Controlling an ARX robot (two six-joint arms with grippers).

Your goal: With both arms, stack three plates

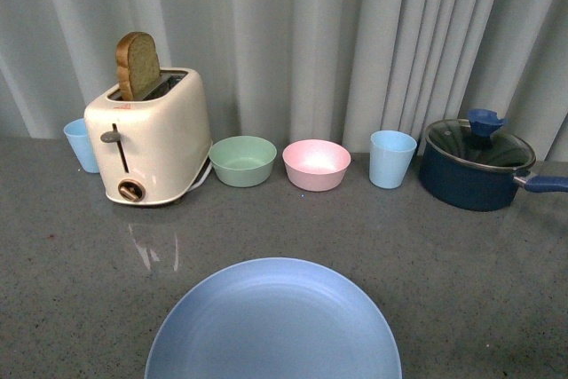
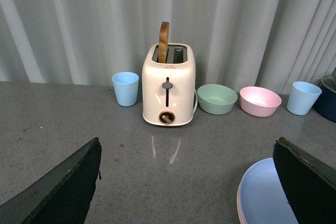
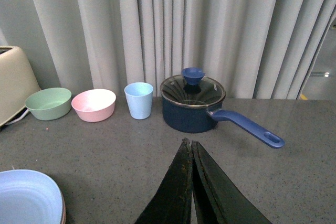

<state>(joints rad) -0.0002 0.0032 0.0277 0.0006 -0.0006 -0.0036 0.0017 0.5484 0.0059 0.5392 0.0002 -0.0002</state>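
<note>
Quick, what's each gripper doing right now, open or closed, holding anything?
Left gripper: open, fingers wide apart, holding nothing.
Right gripper: closed, fingers pressed together, holding nothing.

the front view looked forward from the body, low over the blue plate [image 1: 273,321]. each wrist view looked out past its own fingers, the left [image 2: 63,187] toward the toaster [image 2: 168,87], the right [image 3: 194,187] toward the pot [image 3: 192,103]. all three shared the bowls [image 1: 316,164].
</note>
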